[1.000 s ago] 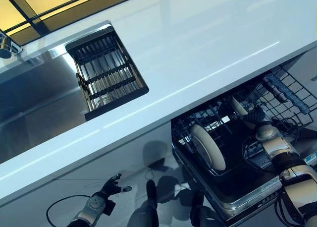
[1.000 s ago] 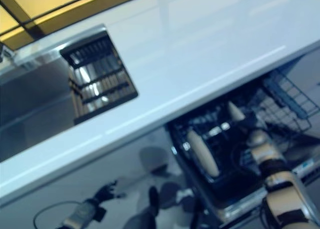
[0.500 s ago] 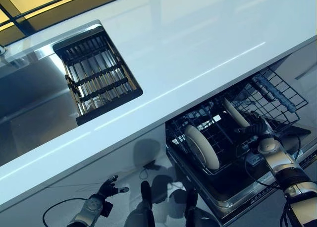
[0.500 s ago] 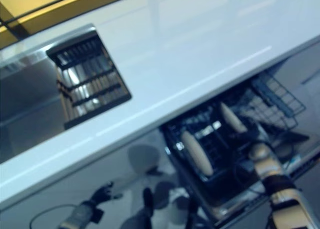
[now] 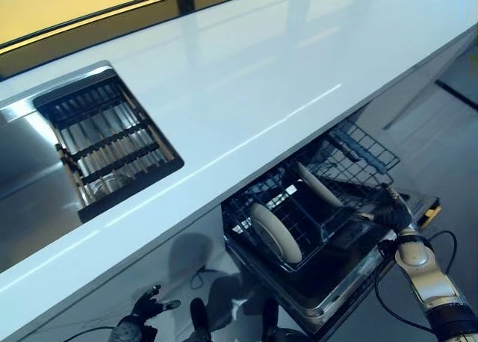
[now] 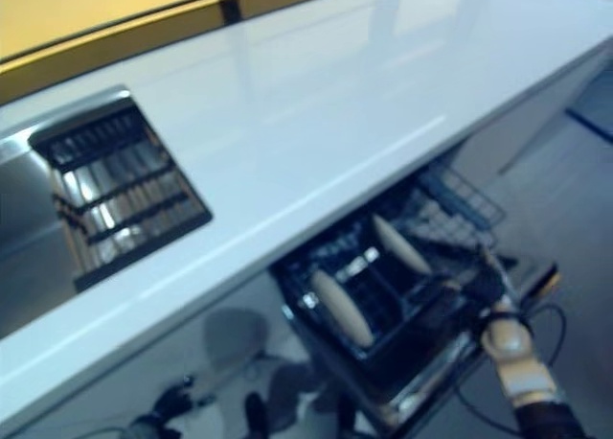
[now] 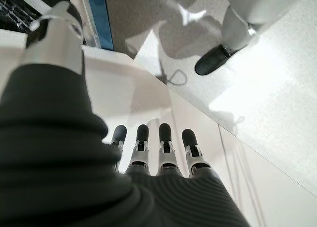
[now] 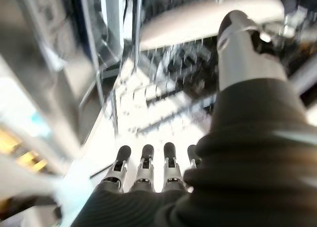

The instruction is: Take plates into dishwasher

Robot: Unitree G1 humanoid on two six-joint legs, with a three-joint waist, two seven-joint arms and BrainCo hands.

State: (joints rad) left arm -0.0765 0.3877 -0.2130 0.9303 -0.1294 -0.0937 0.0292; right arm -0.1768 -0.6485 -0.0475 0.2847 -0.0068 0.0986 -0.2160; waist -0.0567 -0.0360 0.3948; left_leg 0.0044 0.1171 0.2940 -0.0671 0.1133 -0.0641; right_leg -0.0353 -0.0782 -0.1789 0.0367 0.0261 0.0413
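Both plates (image 5: 275, 232) (image 5: 318, 184) are standing in the rack (image 5: 351, 144), right hand (image 5: 392, 211) hovering at its 3 o'clock edge, fingers straight and empty, left hand (image 7: 158, 142) idling spread; next move likely pushing rack in.

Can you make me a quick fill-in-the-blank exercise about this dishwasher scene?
1. The number of plates standing in the dishwasher rack is ____.
2. The hand beside the rack is the robot's ____ hand.
3. The left hand hangs low by the floor, its fingers straight and holding ____.
4. The dark slatted drainer sits in the ____.

Missing words: two; right; nothing; sink
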